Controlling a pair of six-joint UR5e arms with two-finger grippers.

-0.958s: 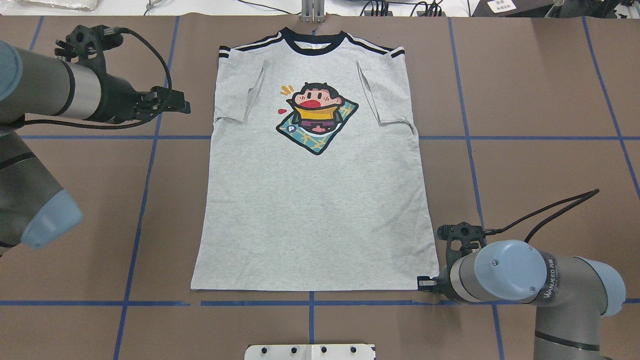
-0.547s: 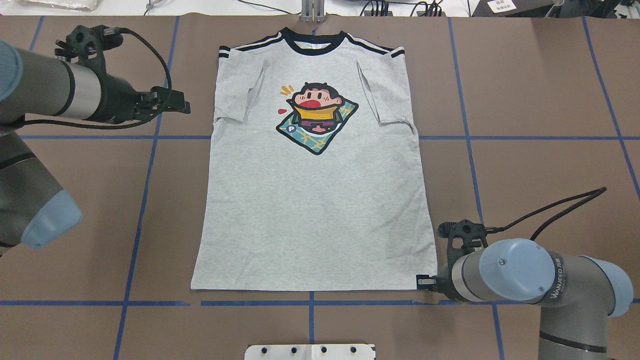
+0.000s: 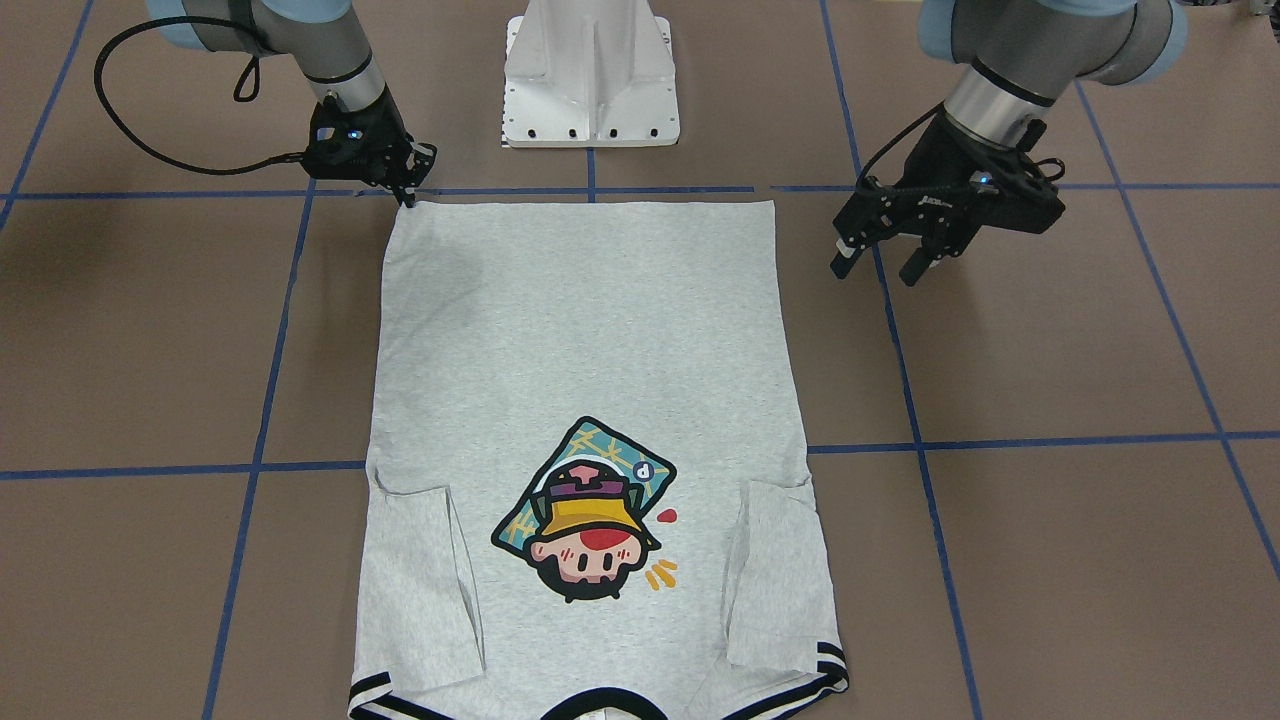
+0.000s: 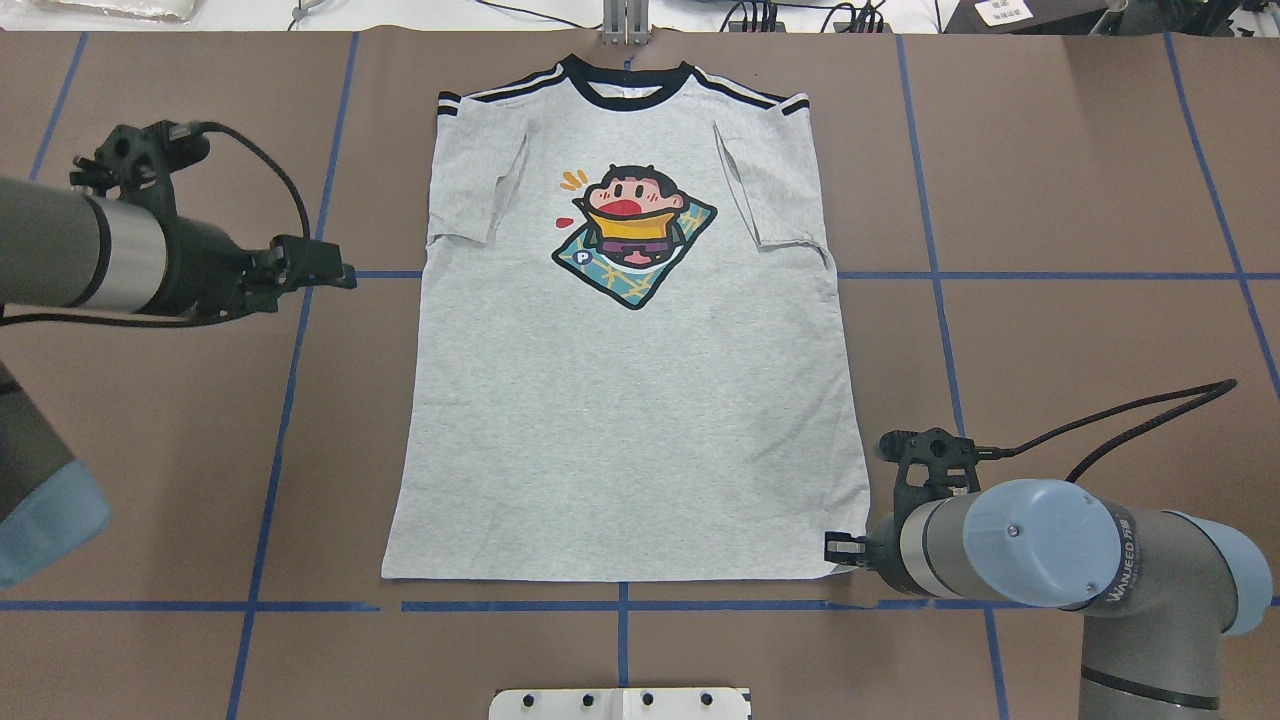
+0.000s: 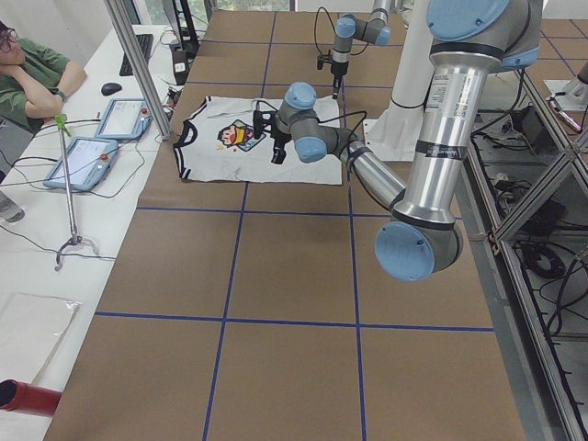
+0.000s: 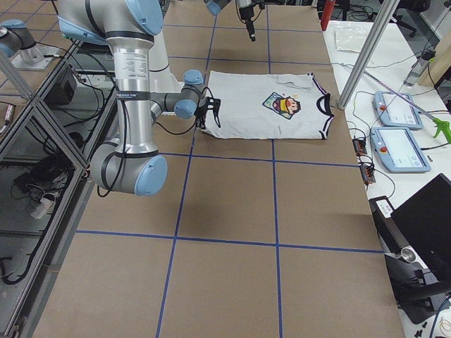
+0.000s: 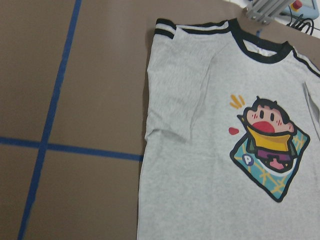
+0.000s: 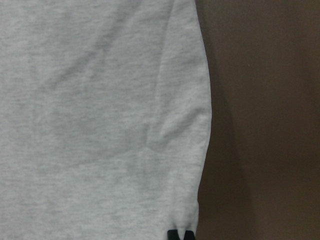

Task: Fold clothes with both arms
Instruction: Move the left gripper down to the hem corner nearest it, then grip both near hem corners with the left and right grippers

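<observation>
The light grey T-shirt lies flat on the brown table, print up, with its collar at the far edge and both sleeves folded inward. It also shows in the front-facing view and the left wrist view. My left gripper hovers open and empty beside the shirt's left edge, level with the sleeve; its fingers stand apart in the front-facing view. My right gripper sits at the near right hem corner. In the right wrist view its fingertips pinch the puckered hem of the shirt.
The white pedestal stands at the near table edge, just behind the hem. Blue tape lines grid the brown cover. A metal post stands beyond the collar. An operator and tablets are past the far edge.
My left gripper has moved nearer and a little outward, from beside the shoulder to beside the sleeve's end. My right gripper has crept inward onto the hem corner.
</observation>
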